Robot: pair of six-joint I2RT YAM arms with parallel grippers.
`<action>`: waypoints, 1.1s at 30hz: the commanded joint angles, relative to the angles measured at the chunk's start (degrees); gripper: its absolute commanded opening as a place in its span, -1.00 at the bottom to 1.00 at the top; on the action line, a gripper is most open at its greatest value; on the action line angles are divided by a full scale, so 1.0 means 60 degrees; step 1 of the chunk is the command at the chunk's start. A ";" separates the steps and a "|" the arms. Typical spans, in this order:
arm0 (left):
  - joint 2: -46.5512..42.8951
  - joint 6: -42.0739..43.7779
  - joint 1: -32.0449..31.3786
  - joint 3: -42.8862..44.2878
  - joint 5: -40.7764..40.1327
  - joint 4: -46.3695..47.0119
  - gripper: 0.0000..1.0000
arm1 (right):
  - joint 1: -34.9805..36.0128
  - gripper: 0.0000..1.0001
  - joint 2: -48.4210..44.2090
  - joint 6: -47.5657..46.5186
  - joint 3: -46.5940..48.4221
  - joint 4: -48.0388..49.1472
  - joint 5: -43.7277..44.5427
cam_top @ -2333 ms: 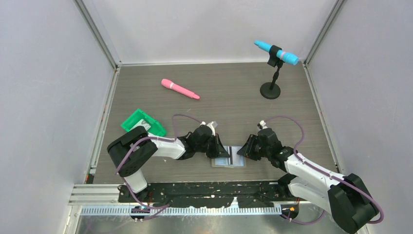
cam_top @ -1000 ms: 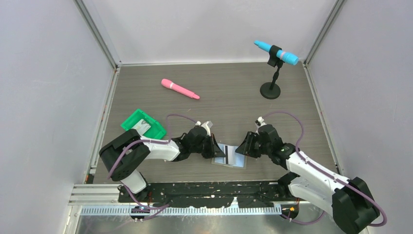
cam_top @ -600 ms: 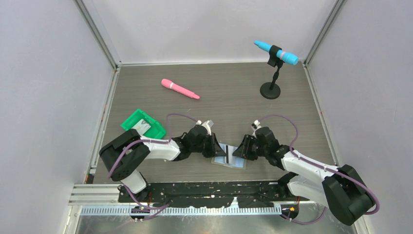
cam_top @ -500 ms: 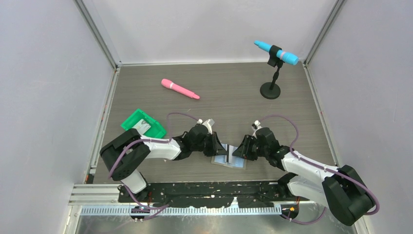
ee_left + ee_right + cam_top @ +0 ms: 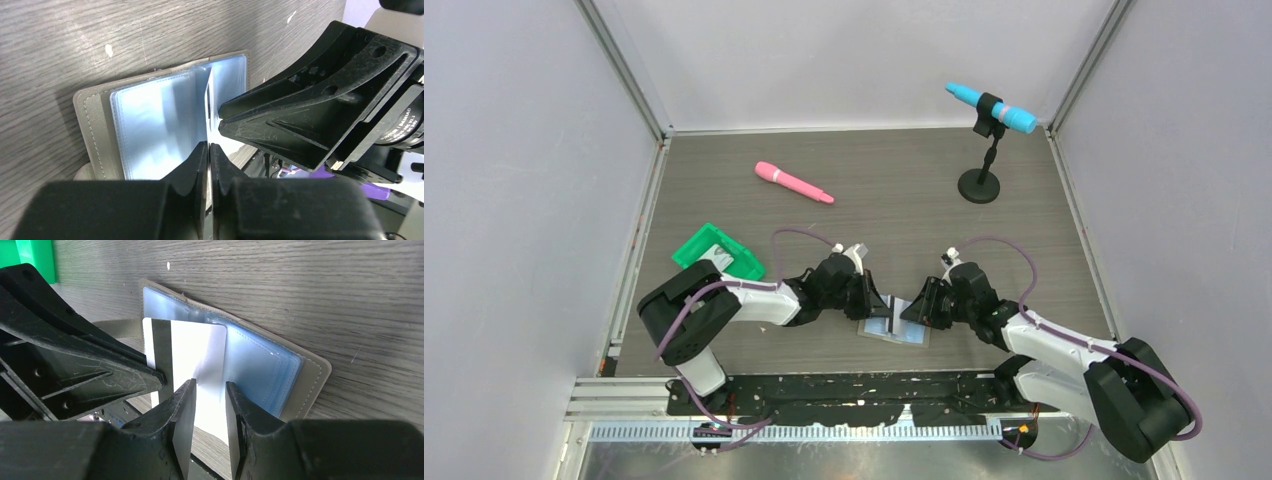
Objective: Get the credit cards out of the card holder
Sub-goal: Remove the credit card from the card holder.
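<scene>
- Flat grey book-like card holder [image 5: 150, 127] with pale blue plastic pockets: lies open on the table, lower centre of the top view.
- Left gripper [image 5: 208, 148]: narrow, pinching a thin white credit card with a dark stripe [image 5: 200, 347]. The card stands upright over the holder.
- Right gripper [image 5: 210, 387]: jaws slightly apart, gripping nothing, one tip at the card's face.
- Green plastic tray [image 5: 746, 266]: left of centre, well apart from the holder.

Top view: left tool [image 5: 879, 304] and right tool [image 5: 908, 307] are covering part of the card holder [image 5: 894, 335]; the credit card [image 5: 892, 316] between them is showing only as a sliver. Left wrist view: the card is presenting edge-on, face unreadable, lower end disappearing between the fingers [image 5: 199, 160]. Right wrist view: the frame corner is cutting off the green tray [image 5: 35, 255]. Tray contents are reading too small to identify.
</scene>
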 commanded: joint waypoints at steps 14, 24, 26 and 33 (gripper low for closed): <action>-0.3111 0.0960 0.0069 0.0210 -0.2034 -0.3805 -1.00 | 0.0090 -0.20 -0.0943 -0.1885 0.2156 -0.2233 0.0927; -0.5243 0.0252 0.0650 0.0829 -0.1842 -0.5641 -1.00 | 0.2192 -0.14 -0.2971 -0.6153 0.2040 0.1192 0.3978; -0.5588 -0.0118 0.0995 0.0862 -0.1458 -0.5706 -1.00 | 0.2956 -0.09 -0.3203 -0.7646 0.1634 0.2256 0.4021; -0.6503 -0.1178 0.1648 0.0941 -0.0605 -0.5842 -1.00 | 0.4956 0.09 -0.2991 -1.1864 0.0791 0.4119 0.3568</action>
